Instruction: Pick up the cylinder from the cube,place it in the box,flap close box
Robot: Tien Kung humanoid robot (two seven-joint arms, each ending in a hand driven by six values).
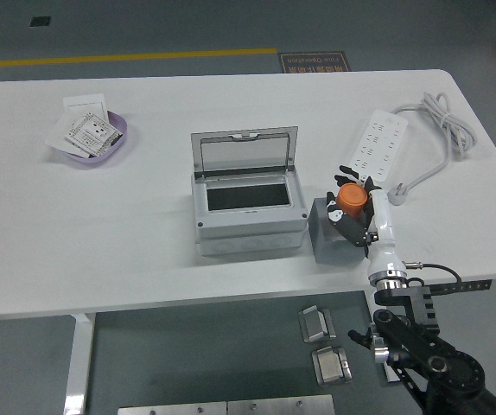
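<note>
We note the orange cylinder (351, 200) atop the grey cube (334, 235), toward the tabletop's (101, 251) near right edge. Right hand (358, 210): black fingers (349, 228) spread around the cylinder, apparently not yet grasping; not yet lifted, we judge. Box (248, 212) just left, flap (244, 152) up. Remaining: grasp, lift, place, close. Left hand not visible.

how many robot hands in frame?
1. The right hand comes in from the lower right and its fingers are partly open around the orange cylinder on the grey cube, right of the open box. The left hand is out of view.
</note>
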